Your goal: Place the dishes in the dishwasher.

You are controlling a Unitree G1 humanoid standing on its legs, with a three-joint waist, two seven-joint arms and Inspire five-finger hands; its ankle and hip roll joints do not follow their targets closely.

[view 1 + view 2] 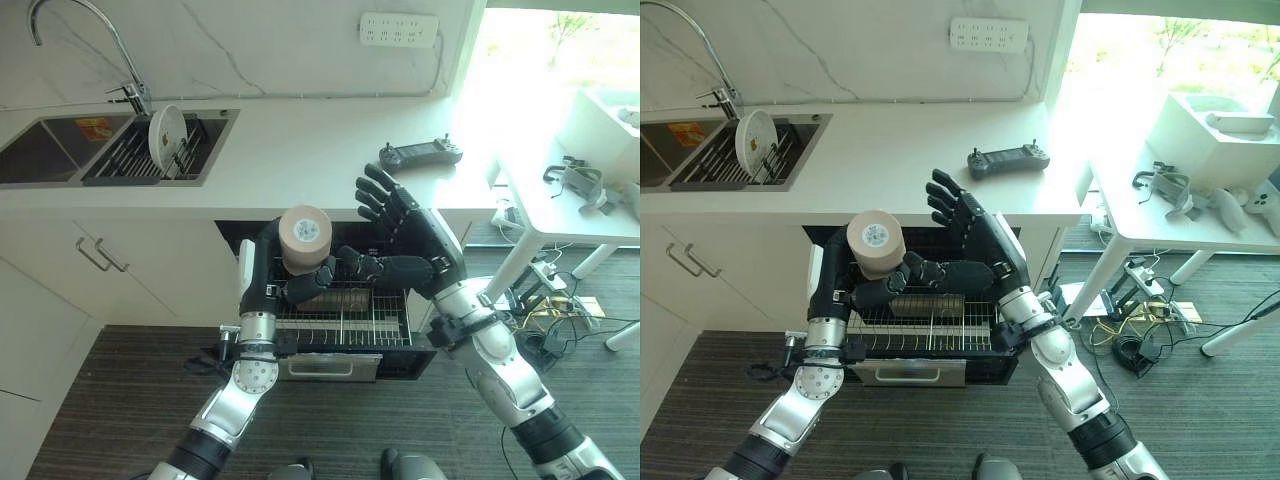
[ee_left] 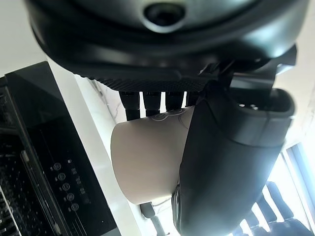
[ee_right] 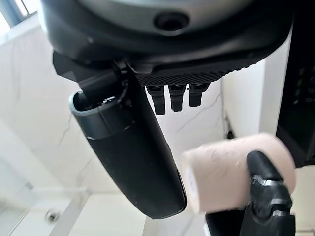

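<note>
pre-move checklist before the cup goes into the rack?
1. Left hand curled round the beige cylindrical cup: ok.
2. Cup orientation: its base faces the head camera; whether it is fully inverted: cannot tell.
3. Right hand open, fingers spread beside the cup, apart from it: ok.
4. Black dishwasher drawer with wire rack pulled out under the white counter: ok.
5. Free rack slot below the cup: a dark item already lies there; cannot tell.
6. White round plate on edge in the sink rack, not loaded: not ok.
</note>
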